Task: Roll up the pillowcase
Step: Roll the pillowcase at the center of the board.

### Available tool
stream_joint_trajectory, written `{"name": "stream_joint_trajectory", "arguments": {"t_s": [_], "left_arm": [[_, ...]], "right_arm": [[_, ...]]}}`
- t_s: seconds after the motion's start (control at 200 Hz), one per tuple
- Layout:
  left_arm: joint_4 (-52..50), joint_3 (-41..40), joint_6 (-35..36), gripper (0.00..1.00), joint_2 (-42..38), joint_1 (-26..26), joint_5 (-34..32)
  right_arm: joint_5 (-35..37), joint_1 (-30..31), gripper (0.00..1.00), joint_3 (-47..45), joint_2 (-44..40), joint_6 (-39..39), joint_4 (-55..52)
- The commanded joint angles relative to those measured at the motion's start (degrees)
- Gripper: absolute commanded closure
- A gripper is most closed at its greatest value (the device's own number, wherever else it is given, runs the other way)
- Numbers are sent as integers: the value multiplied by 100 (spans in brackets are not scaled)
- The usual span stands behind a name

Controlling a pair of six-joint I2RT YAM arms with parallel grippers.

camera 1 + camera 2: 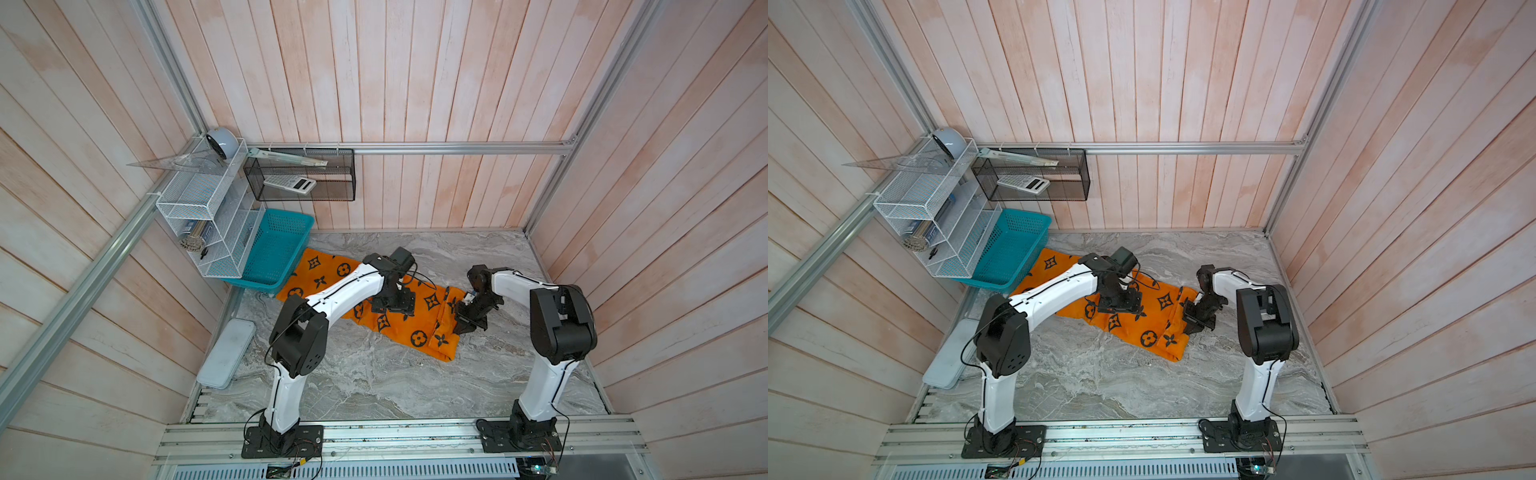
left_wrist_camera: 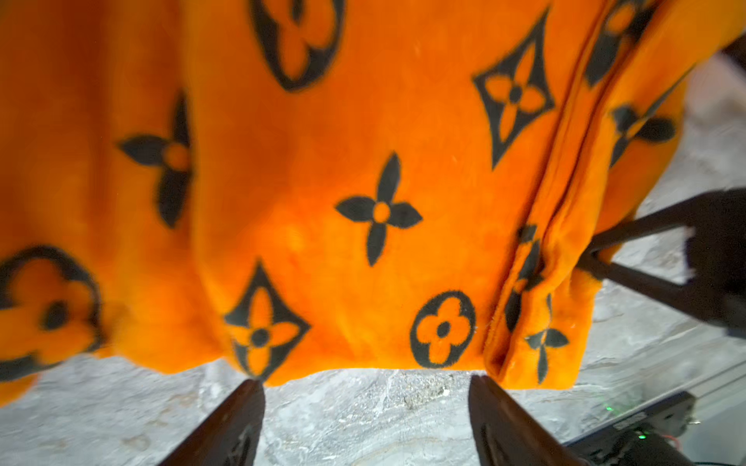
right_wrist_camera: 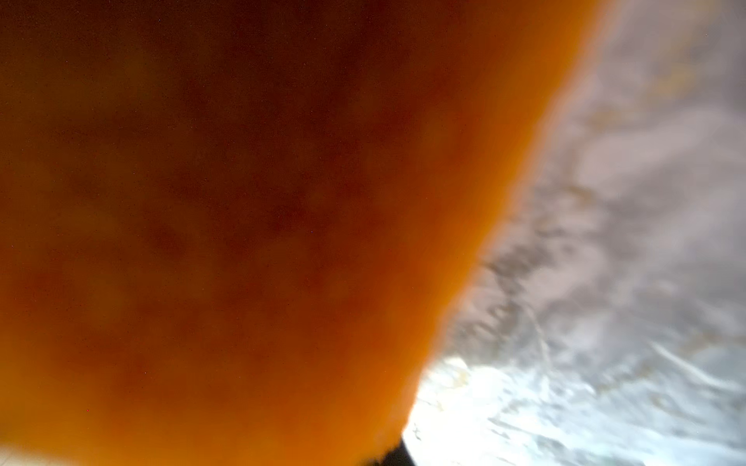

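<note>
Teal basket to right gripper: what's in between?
The pillowcase spans it, from teal basket to right gripper; left gripper hangs above it. Both top views show it.

grey marble-look tabletop (image 1: 374,386), pretty bare in the near half. the orange pillowcase (image 1: 419,316) lies flat across the middle on a diagonal, its right end folded over on itself. a teal mesh basket (image 1: 278,245) sits at the far left corner, just beside the pillowcase's far end. a flat white case (image 1: 227,357) lies along the left edge.
</note>
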Motion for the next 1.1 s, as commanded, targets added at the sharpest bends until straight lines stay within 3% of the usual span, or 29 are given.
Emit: {"name": "stream_joint_trajectory", "arguments": {"t_s": [0.0,0.18,0.375,0.66,1.095], "left_arm": [[-1,56,20,15,-118,124,98],[202,-325,53,15,-102,177,119],[438,-676,88,15,117,359,318],[367,-668,338,15,178,642,454],[434,-869,421,15,-13,757,601]], "right_arm": [[819,-205,100,-163,-346,144,-578],[1510,-344,100,-108,-764,-32,-1256],[1852,-38,100,616,-515,-128,-1777],[1802,946,100,1519,132,82,-2192],[1309,1755,98,3230,1359,370,-2516]]}}
